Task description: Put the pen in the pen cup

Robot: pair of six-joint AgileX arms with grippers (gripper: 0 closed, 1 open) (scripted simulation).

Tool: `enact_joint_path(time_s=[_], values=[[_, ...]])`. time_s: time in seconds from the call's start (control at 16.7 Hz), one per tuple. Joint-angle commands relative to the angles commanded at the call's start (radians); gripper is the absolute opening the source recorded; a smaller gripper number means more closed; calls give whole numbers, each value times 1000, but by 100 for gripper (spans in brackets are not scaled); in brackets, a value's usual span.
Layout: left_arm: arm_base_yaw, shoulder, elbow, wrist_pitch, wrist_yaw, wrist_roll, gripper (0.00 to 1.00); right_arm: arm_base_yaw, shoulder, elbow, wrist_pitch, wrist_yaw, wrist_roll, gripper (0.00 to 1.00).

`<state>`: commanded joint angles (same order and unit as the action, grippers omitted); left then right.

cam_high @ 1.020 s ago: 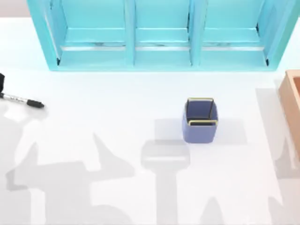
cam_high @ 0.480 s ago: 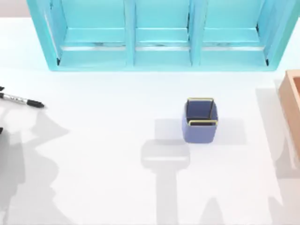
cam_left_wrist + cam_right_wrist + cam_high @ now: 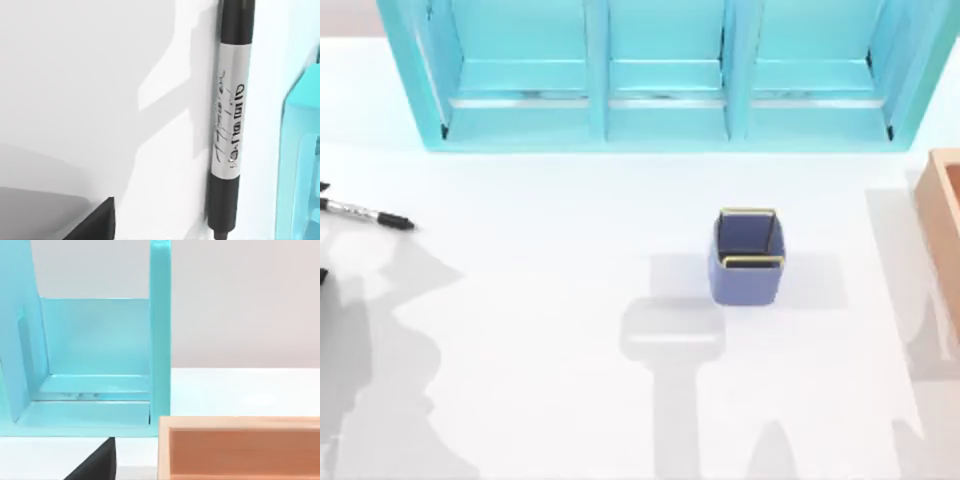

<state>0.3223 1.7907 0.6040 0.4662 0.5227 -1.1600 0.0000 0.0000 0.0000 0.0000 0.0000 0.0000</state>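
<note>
White table [image 3: 570, 400], teal shelf [image 3: 660, 80] at back. Pen [image 3: 367, 214] lies flat at far left edge, long axis roughly left-right, well apart from pen cup [image 3: 748, 256]. Left arm nearer; its claw's spread: cannot tell.

A white counter [image 3: 550, 300] spreads out smooth and bright, with soft grey shadows lying across its near half. Along the far edge stands a turquoise shelf unit [image 3: 660, 75], divided by upright panels into three open bays. At the right edge sits a tan wooden box [image 3: 942, 215], open at the top. Behind the shelf, a plain pale wall [image 3: 240, 300].
</note>
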Motion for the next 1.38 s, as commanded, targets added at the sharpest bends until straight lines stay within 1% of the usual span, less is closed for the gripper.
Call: enact_joint_path(time_s=[0.12,0.48,0.6,0.84,1.38], values=[[-21,59,44,31,-16,-19,100,0,0,0,0,0,0,100],[-119,347,223,155,-87,-87,100,0,0,0,0,0,0,100],[-136,383,251,174,-99,-97,100,0,0,0,0,0,0,100],[-137,385,253,175,-100,-98,100,0,0,0,0,0,0,100],[-137,385,253,175,-100,-98,32,0,0,0,0,0,0,100]])
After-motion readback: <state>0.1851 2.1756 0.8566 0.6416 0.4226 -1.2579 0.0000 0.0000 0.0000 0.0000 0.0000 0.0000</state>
